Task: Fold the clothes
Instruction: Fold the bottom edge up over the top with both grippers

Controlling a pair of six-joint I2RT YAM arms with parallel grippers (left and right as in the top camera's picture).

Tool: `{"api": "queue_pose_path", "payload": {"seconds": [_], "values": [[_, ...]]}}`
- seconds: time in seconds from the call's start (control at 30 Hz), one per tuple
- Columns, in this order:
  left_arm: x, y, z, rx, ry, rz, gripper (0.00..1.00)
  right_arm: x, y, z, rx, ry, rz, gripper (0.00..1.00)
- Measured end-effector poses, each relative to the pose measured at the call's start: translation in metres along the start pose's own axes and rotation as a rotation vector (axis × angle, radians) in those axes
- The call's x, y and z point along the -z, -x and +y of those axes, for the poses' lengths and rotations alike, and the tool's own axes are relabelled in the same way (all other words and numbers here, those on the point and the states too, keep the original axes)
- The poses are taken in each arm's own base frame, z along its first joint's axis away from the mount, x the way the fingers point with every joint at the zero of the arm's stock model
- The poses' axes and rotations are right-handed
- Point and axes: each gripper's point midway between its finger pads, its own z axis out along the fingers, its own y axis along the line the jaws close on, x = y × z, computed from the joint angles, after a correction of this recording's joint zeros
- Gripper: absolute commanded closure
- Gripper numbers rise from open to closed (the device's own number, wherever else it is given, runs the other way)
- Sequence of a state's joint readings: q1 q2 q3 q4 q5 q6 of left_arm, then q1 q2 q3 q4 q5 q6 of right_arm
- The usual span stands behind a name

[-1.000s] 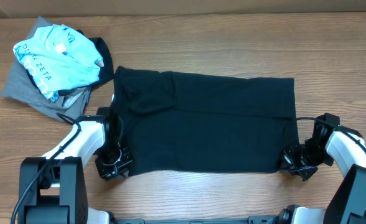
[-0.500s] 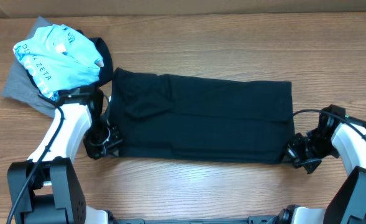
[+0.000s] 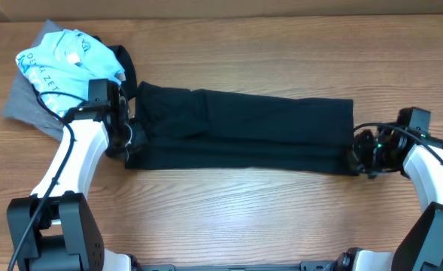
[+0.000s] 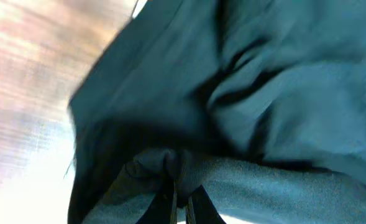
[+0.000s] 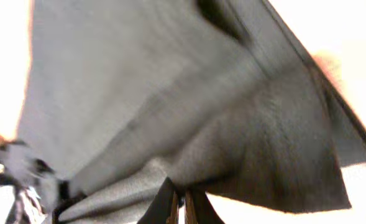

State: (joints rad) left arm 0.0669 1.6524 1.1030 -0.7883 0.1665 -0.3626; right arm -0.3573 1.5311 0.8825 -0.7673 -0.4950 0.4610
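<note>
Right now the black T-shirt is lying as a long folded band across the middle of the table, running left to right, its near edge doubled over on itself.

Left gripper is sitting at the band's left end and right gripper at its right end, both raised above the table with the cloth's near edge. Overhead is not resolving the fingers at either end, so jaw state is not readable from that view.

Left wrist view is filling that in: the fingers are pinched together with a bunched fold of black fabric coming up between them, so that gripper is clamping the shirt. Right wrist view is showing the same thing: fingers closed tight on a corner of the cloth, which is fanning out above them. It is reading grey there from overexposure.

Only overhead is showing the rest: light blue lettered tee is sitting crumpled on the grey garment in the far left corner, just beside the left arm.
</note>
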Motion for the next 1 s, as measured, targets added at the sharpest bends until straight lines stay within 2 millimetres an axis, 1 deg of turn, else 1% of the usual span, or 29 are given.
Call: {"api": "queue_pose_path", "payload": {"seconds": [0.2, 0.27, 0.3, 0.37, 0.47, 0.53, 0.67, 0.8, 0.83, 0.87, 0.9, 0.93, 0.97, 1.0], "values": [[0.004, 0.038, -0.023, -0.033, -0.102, -0.148, 0.96, 0.003, 0.028, 0.032, 0.063, 0.139, -0.101, 0.96], [0.008, 0.052, -0.033, -0.048, -0.147, -0.204, 0.96, 0.007, 0.041, 0.048, 0.09, 0.198, -0.152, 0.96], [0.009, 0.055, -0.036, -0.054, -0.162, -0.22, 0.96, 0.008, 0.042, 0.05, 0.091, 0.208, -0.159, 0.96], [0.012, 0.062, -0.041, -0.059, -0.185, -0.247, 0.96, 0.012, 0.053, 0.066, 0.132, 0.256, -0.21, 0.96], [0.014, 0.067, -0.044, -0.064, -0.196, -0.268, 0.96, 0.013, 0.059, 0.082, 0.168, 0.296, -0.245, 0.95], [0.015, 0.07, -0.045, -0.067, -0.201, -0.282, 0.96, 0.009, 0.058, 0.084, 0.164, 0.292, -0.243, 0.95], [0.015, 0.076, -0.048, -0.074, -0.21, -0.305, 0.96, 0.0, 0.058, 0.08, 0.136, 0.258, -0.238, 0.95], [0.005, 0.078, -0.054, -0.088, -0.216, -0.305, 0.92, -0.002, 0.061, 0.076, 0.119, 0.238, -0.249, 0.89], [0.002, 0.078, -0.056, -0.094, -0.217, -0.302, 0.91, -0.002, 0.061, 0.076, 0.118, 0.236, -0.25, 0.85], [-0.002, 0.077, -0.058, -0.099, -0.215, -0.297, 0.87, -0.002, 0.061, 0.075, 0.115, 0.233, -0.253, 0.68], [-0.006, 0.075, -0.06, -0.103, -0.215, -0.289, 0.74, -0.002, 0.062, 0.074, 0.11, 0.226, -0.258, 0.39], [-0.01, 0.074, -0.061, -0.105, -0.214, -0.283, 0.59, -0.002, 0.063, 0.074, 0.104, 0.224, -0.26, 0.3], [-0.013, 0.073, -0.062, -0.108, -0.214, -0.277, 0.4, -0.002, 0.063, 0.073, 0.105, 0.221, -0.264, 0.14], [-0.017, 0.073, -0.062, -0.107, -0.213, -0.271, 0.33, -0.002, 0.064, 0.073, 0.107, 0.217, -0.268, 0.1]]}}
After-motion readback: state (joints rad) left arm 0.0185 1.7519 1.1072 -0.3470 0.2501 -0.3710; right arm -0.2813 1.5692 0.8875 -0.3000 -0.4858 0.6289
